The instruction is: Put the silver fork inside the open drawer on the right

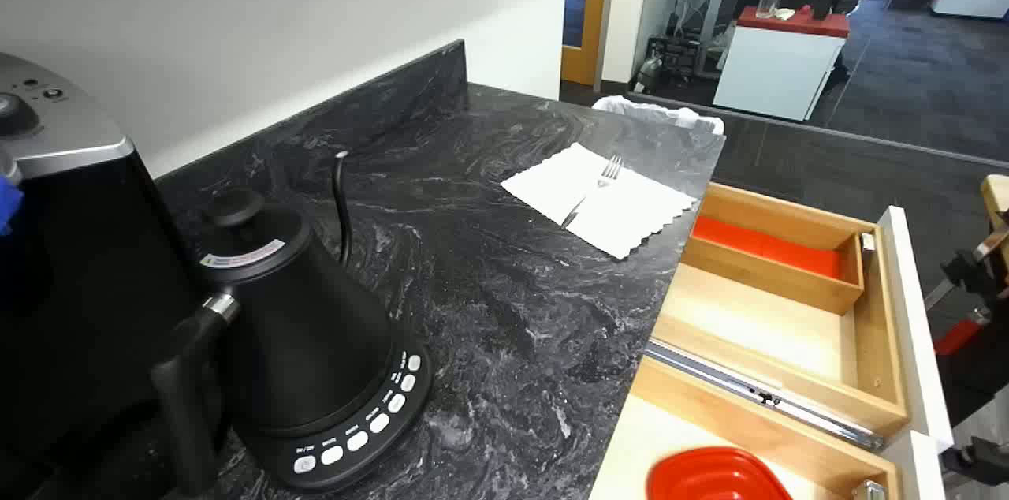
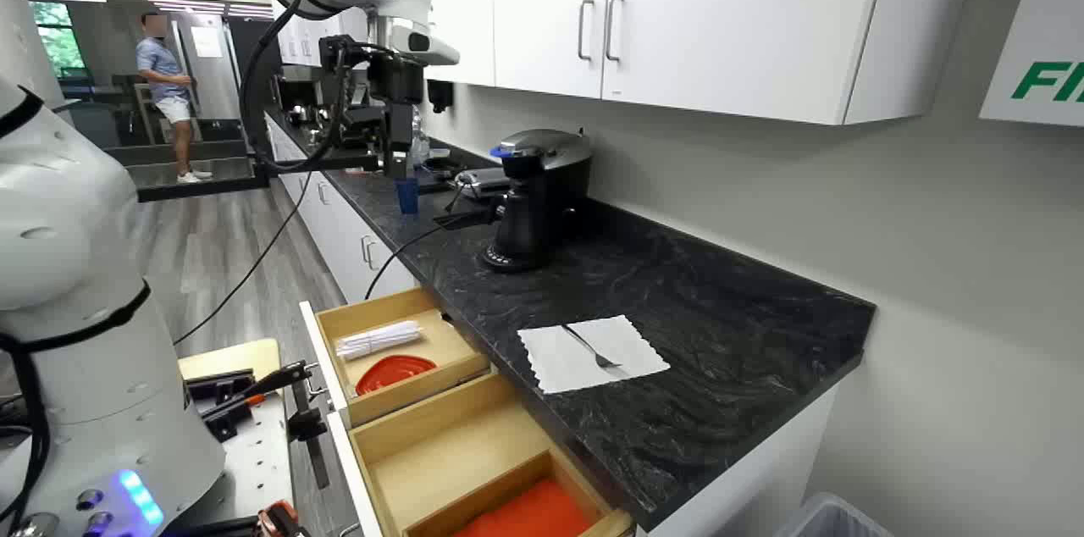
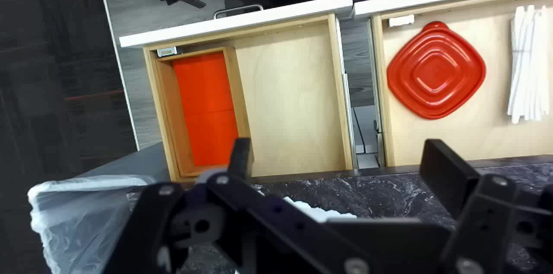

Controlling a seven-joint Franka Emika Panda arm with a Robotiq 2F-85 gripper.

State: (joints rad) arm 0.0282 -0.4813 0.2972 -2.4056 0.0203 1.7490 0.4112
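Fork [image 1: 606, 180] (both ext. views only) on napkin [image 1: 633, 208]; gripper [image 3: 339, 159] w/ jaws apart.

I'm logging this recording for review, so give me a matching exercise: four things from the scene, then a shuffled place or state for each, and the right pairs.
Things:
1. silver fork
2. gripper
3. red lid-shaped item
4. black kettle

Places or states:
A. in a drawer with a white bundle
B. upright on a buttoned base
C. on the white napkin
D. open

Pairs: 1-C; 2-D; 3-A; 4-B
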